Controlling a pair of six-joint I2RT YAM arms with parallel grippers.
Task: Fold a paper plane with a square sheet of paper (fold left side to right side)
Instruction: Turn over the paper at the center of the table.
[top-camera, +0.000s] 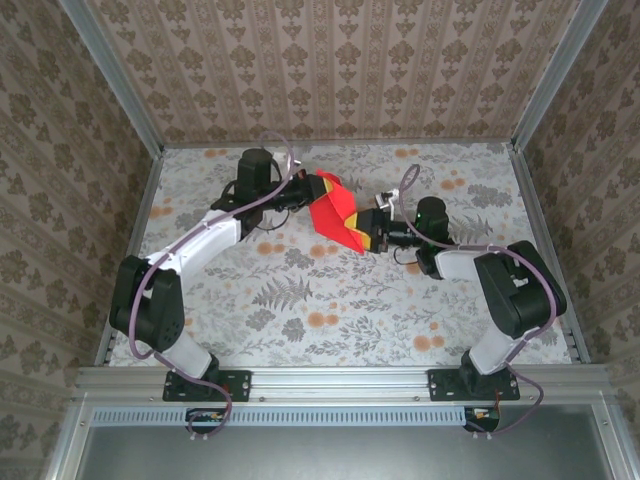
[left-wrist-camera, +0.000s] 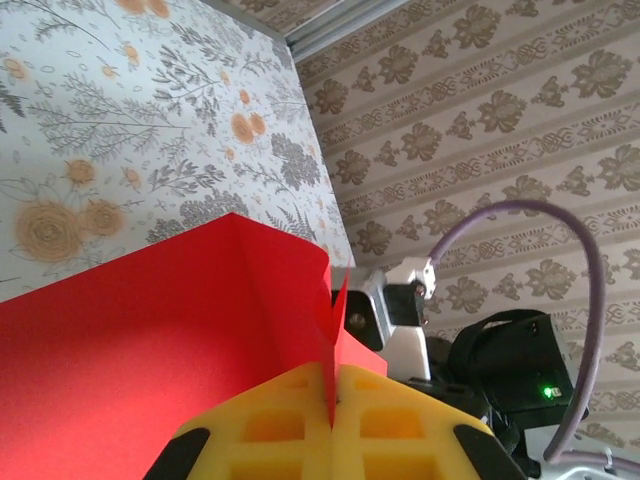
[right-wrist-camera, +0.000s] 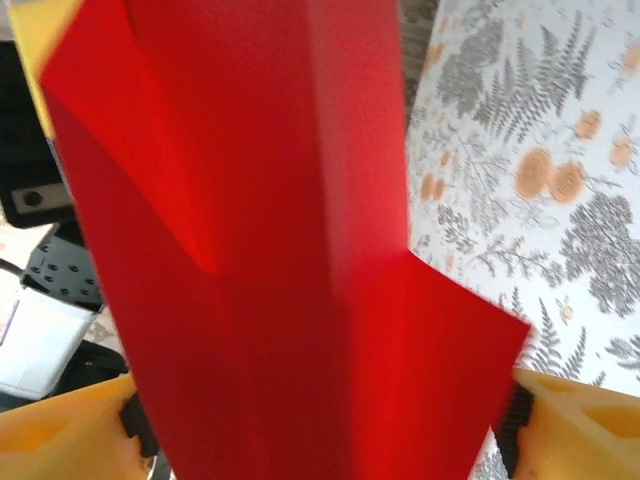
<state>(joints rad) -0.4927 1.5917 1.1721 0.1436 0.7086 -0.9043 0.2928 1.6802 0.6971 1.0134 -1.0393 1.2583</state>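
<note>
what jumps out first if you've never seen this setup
A bright red square sheet of paper, partly folded, is held over the far half of the floral tablecloth. The left claw is pinched shut on one edge, while the right claw straddles the opposite end with jaws spread.

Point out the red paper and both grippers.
red paper (top-camera: 333, 212), top external view, middle of the red face.
left gripper (left-wrist-camera: 332, 425), left wrist view, seam where its yellow pads pinch the paper.
right gripper (right-wrist-camera: 320, 445), right wrist view, midway between its spread yellow fingers.
</note>
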